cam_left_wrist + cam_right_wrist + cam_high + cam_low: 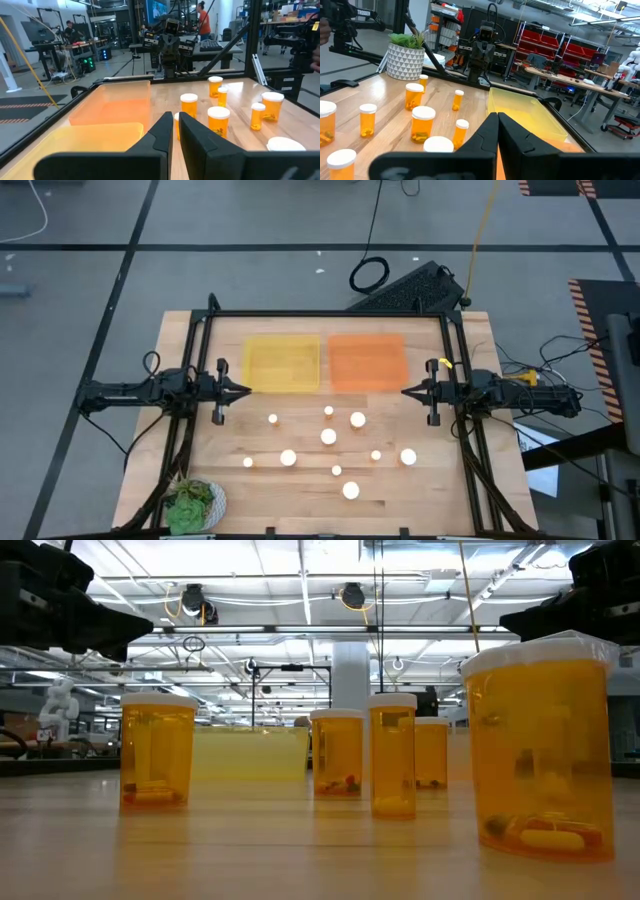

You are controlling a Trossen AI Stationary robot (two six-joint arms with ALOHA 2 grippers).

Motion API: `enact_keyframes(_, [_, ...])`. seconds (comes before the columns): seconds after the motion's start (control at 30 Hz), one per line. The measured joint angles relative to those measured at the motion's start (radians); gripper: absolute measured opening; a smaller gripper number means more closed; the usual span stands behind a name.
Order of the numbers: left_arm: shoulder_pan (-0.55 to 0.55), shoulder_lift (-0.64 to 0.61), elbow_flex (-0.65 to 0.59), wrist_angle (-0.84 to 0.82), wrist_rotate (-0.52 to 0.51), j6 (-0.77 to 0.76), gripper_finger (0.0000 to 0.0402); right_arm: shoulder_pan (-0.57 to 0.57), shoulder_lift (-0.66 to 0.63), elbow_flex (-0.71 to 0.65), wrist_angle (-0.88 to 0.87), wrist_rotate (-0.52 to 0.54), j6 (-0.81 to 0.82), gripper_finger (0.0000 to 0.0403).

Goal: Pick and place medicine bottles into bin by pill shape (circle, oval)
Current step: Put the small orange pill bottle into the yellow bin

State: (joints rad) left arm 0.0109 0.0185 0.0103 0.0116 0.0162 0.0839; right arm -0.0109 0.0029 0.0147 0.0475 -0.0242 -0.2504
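Surveying from the high view: ten small amber plastic medicine bottles with round white caps stand scattered on the pale wooden surface, all upright, so each long axis is vertical and only caps show. Behind them lie a translucent yellow rectangular bin and, just beside it, a translucent orange rectangular bin. The left gripper waits at the yellow bin's outer side, the right gripper at the orange bin's outer side; both point inward at each other. Every bottle lies toward the near edge from both. The nearest to the left gripper is the small-capped bottle; the nearest to the right is the wide-capped bottle, at a similar remove.

Low view: bottles seen side-on, upright, pills at their bases; an oval capsule is legible in the closest bottle. Both arms hang above, clear of all bottles.

Left wrist view: its fingers are nearly closed, a thin slit between, holding nothing.

Right wrist view: fingers likewise almost together, empty. A green leafy plant in a white patterned pot sits at the near left corner.
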Motion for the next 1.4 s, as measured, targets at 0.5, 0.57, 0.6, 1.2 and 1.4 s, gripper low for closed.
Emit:
enact_keyframes(0.5, [-0.001,0.022,0.048,0.0,-0.018,-0.064,0.0035,0.0,0.0,0.0,0.0,0.001,0.048,0.0])
enact_keyframes(0.57, [-0.001,0.048,0.086,-0.027,-0.019,-0.056,0.0035,0.0,0.0,0.0,0.001,0.001,0.066,0.0])
enact_keyframes(0.6, [-0.001,0.067,0.109,-0.049,-0.019,-0.047,0.0035,0.0,0.0,0.0,0.001,0.001,0.075,0.0])
enact_keyframes(1.2, [-0.001,0.576,0.751,-0.417,-0.034,-0.052,0.0035,0.0,0.0,0.0,0.005,0.005,0.161,0.0])
enact_keyframes(1.4, [-0.007,0.684,0.846,-0.481,-0.11,-0.043,0.0035,0.0,0.0,0.0,0.005,0.012,0.161,0.0])
